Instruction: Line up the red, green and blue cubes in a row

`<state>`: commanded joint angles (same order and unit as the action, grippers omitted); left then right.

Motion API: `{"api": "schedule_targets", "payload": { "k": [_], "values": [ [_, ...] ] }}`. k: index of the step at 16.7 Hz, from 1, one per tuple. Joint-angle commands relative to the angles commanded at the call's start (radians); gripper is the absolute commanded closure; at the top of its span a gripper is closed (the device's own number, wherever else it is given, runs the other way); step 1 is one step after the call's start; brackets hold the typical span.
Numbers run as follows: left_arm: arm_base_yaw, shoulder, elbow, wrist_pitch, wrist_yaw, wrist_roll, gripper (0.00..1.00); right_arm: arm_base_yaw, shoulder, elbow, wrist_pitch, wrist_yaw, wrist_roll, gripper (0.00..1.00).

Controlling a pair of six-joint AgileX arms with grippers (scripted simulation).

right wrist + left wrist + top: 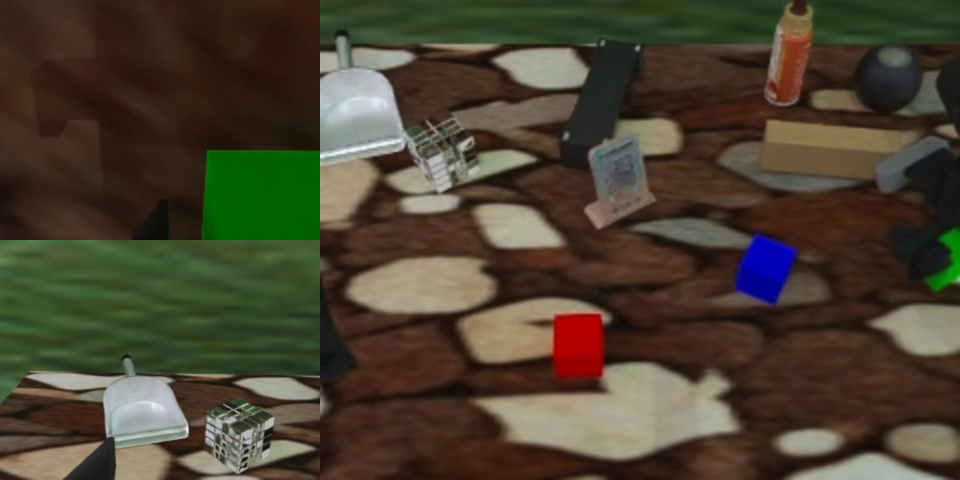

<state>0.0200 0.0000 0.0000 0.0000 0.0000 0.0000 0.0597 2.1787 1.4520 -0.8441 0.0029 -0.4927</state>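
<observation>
The red cube (578,345) sits on the table left of centre, toward the front. Farther back and to the right, the blue cube (765,268) rests a little turned. At the right edge the green cube (950,260) shows only partly. My right gripper (923,245), a dark mass, hangs over and just left of it. The right wrist view has the green cube (262,195) close up, to one side. My left gripper (328,345) is parked at the left edge, open, with one dark finger (100,462) showing and nothing held.
Along the back stand a clear scoop (358,112), a mirrored grid cube (442,152), a black box (601,88), a small card stand (618,180), an orange bottle (788,55), a tan box (835,148), a dark ball (888,78) and a grey block (910,162).
</observation>
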Motion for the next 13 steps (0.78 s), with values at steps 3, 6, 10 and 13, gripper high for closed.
{"api": "schedule_targets", "payload": {
  "k": [3,6,10,13],
  "values": [
    [0.000,0.000,0.000,0.000,0.000,0.000,0.00,0.000,0.000,0.000,0.000,0.000,0.000,0.83],
    [0.000,0.000,0.000,0.000,0.000,0.000,0.00,0.000,0.000,0.000,0.000,0.000,0.000,1.00],
    [0.000,0.000,0.000,0.000,0.000,0.000,0.00,0.000,0.000,0.000,0.000,0.000,0.000,1.00],
    [0.000,0.000,0.000,0.000,0.000,0.000,0.00,0.000,0.000,0.000,0.000,0.000,0.000,1.00]
  ]
}}
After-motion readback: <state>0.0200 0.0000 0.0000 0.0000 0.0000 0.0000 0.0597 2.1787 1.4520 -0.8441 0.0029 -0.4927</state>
